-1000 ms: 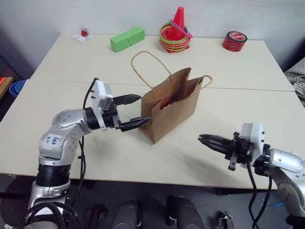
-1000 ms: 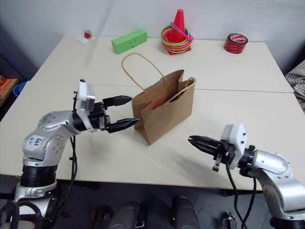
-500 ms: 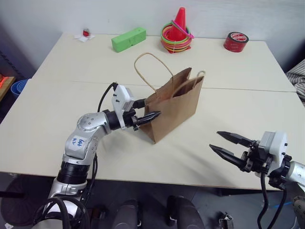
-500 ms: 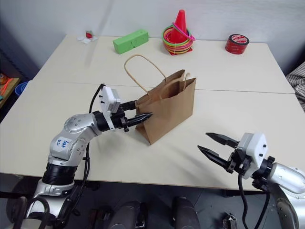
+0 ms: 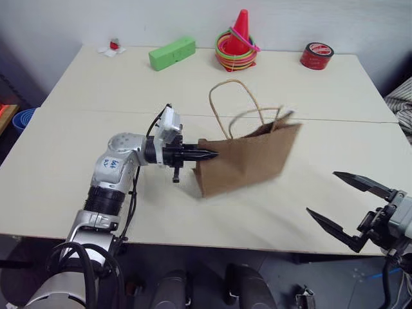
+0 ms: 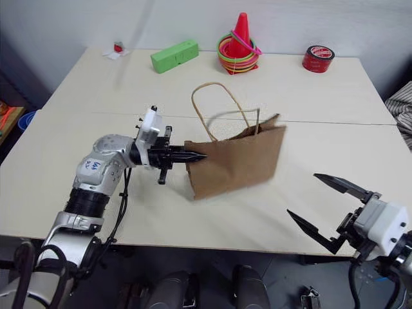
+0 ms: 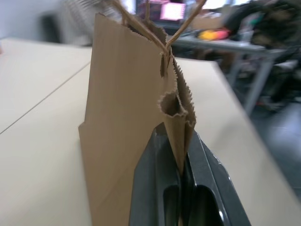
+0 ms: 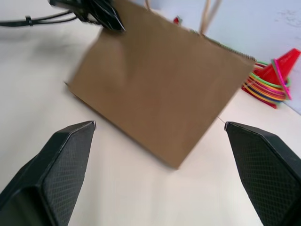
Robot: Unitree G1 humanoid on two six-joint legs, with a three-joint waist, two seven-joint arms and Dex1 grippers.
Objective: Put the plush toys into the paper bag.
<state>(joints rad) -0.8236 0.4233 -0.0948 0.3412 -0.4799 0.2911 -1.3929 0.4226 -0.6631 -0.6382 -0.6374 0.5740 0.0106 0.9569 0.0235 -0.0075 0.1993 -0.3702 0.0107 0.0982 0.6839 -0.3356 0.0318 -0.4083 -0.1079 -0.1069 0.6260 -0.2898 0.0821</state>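
The left gripper is closed on the upper edge of the paper bag, at the bag's end that faces the robot's left; in the left wrist view the two black fingers pinch the folded, zigzag-cut paper rim between them. The right gripper stands wide open and holds nothing; it hangs at the near right edge of the table, well apart from the bag.

The bag is brown and plain, with no print or writing that I can see. It leans toward the right, and its two thin tan handles rise above the mouth. The mouth is pressed narrow, and I cannot tell what is inside; no plush toy can be seen.

On the left arm there is a white label with blue handwriting, too small to read. At the far side of the table stand a green block, a red cone with coloured rings and a red tape roll whose top may carry print, not readable.
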